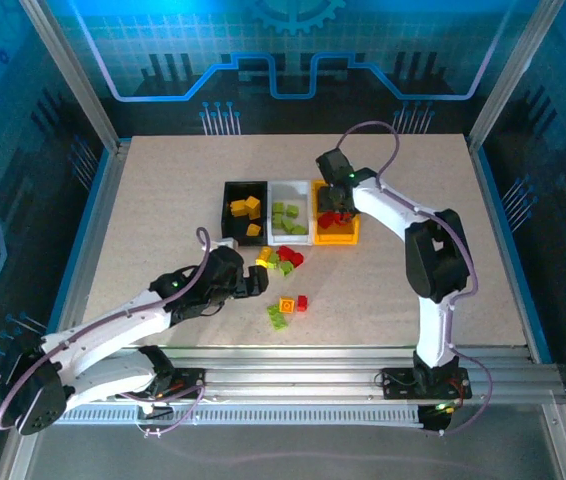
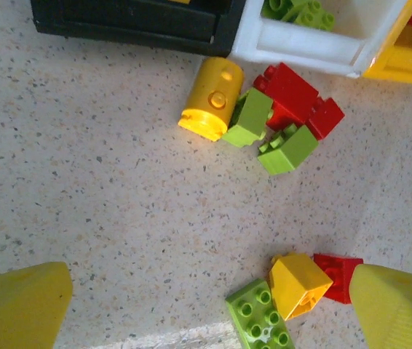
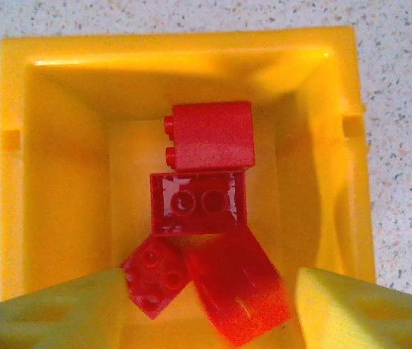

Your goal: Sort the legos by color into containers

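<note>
Legos (image 2: 287, 93): tiny, light, hard, slick — pinch across flat sides; loose on tabletop (image 2: 104, 196).
Left gripper (image 2: 210, 309): wide open, empty, above them.
Right gripper (image 3: 206, 305): parted, clamping nothing — red bricks (image 3: 210, 134) below in yellow bin (image 3: 53, 182).

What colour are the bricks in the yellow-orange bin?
Red; the bricks show best in the right wrist view.

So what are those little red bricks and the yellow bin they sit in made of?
Red bricks: likely hard moulded plastic, glossy; light glints off their studded faces. Yellow bin: seemingly plastic too, smooth and shiny, with soft highlights on its walls.
</note>
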Robot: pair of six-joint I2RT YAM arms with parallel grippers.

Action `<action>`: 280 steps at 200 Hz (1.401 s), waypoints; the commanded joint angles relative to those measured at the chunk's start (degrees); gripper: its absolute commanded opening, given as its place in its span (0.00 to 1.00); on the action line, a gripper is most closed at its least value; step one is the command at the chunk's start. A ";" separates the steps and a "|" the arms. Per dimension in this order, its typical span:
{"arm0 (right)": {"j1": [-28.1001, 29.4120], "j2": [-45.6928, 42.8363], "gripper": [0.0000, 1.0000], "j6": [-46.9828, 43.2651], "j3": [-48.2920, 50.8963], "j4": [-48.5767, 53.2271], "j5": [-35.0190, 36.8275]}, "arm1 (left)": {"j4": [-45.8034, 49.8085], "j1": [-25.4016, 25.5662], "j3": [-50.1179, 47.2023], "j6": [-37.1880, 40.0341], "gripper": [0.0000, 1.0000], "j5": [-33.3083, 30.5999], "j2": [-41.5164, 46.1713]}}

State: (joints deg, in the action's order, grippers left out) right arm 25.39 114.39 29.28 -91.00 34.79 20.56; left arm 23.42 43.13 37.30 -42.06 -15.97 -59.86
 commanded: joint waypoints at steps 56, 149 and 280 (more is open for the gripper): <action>5.41 -15.87 0.75 -0.17 10.71 -3.02 -2.70 | -0.70 -0.16 1.72 2.69 0.99 5.16 -4.67; 23.85 -25.60 0.80 -1.15 33.20 -3.84 -13.11 | 1.12 -0.51 0.87 2.69 0.99 2.37 -1.63; 27.17 -16.73 0.49 0.47 35.32 -6.83 -15.11 | 0.79 -0.88 -0.26 2.05 0.99 2.54 -2.44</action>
State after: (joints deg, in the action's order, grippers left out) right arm 51.37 96.73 29.17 -56.84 28.32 6.61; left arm 23.73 42.81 37.65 -40.38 -12.62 -62.46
